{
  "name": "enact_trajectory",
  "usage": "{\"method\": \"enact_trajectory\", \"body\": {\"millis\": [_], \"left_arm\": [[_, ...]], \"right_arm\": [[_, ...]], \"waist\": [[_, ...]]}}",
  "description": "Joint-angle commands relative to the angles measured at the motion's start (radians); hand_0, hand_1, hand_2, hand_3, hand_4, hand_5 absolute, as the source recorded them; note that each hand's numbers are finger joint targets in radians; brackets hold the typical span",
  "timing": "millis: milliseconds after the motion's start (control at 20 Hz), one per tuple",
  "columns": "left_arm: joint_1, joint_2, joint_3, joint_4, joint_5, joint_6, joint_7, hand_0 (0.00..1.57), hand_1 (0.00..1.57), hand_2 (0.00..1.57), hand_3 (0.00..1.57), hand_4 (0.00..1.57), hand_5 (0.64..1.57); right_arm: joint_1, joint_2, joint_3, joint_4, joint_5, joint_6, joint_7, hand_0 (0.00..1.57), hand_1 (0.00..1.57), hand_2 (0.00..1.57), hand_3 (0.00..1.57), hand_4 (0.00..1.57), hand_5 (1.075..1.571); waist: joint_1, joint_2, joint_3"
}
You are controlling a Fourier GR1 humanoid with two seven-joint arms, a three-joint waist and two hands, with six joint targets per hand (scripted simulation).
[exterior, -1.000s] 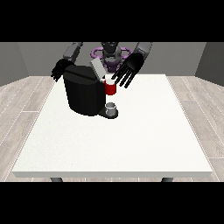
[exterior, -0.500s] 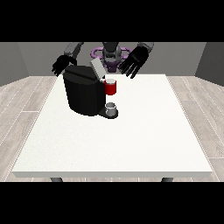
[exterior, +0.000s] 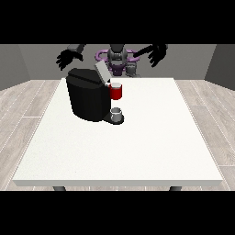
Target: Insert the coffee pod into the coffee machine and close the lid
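Coffee machine (exterior: 90, 97) sat on the white table (exterior: 137, 147), lid (exterior: 101, 72) tilted up, a red thing at the machine (exterior: 116, 92) and a grey thing (exterior: 117, 112) on its base. Both robot hands hung raised with fingers spread, one at the view's left (exterior: 68, 58), one at the view's right (exterior: 156, 54), holding nothing.

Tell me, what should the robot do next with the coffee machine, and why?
Probably bring the hand at the view's right down toward the lid. Both hands, including the one at the view's left, are raised with spread fingers, off the coffee machine, and the lid stands tilted open.
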Motion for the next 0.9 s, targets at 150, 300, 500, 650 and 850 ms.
{"method": "enact_trajectory", "body": {"millis": [150,300,500,650,850], "left_arm": [[0.17,-0.08,0.059,-0.021,0.112,-0.025,-0.044,0.0,0.0,0.0,0.0,0.19,1.571],[0.181,-0.064,0.11,-0.019,0.17,-0.036,-0.006,0.0,0.0,0.0,0.0,0.21,1.571],[0.266,-0.127,0.068,-0.082,0.19,-0.065,0.01,0.0,0.0,0.0,0.0,0.0,1.571],[0.288,-0.206,0.03,-0.11,0.214,-0.04,-0.034,0.0,0.0,0.0,0.0,0.0,1.571],[0.34,-0.174,0.059,-0.179,0.273,-0.109,-0.005,0.0,0.0,0.0,0.0,0.14,1.571]], "right_arm": [[0.003,-0.032,0.037,-0.074,-0.007,0.062,0.06,0.0,0.0,0.0,0.0,0.26,1.571],[-0.03,-0.076,0.048,-0.138,-0.027,0.124,0.099,0.0,0.0,0.0,0.0,0.0,1.571],[-0.036,-0.064,0.059,-0.145,-0.02,0.114,0.145,0.0,0.0,0.0,0.0,0.0,1.571],[-0.118,-0.065,0.072,-0.091,0.02,0.098,0.13,0.0,0.0,0.0,0.0,0.0,1.571],[-0.125,-0.095,0.079,-0.098,0.03,0.136,0.139,0.0,0.0,0.0,0.0,0.24,1.571]], "waist": [[0.085,-0.123,0.0004],[0.064,-0.124,0.0005],[0.133,-0.168,0.001],[0.202,-0.119,0.001],[0.219,-0.104,0.0011]]}}
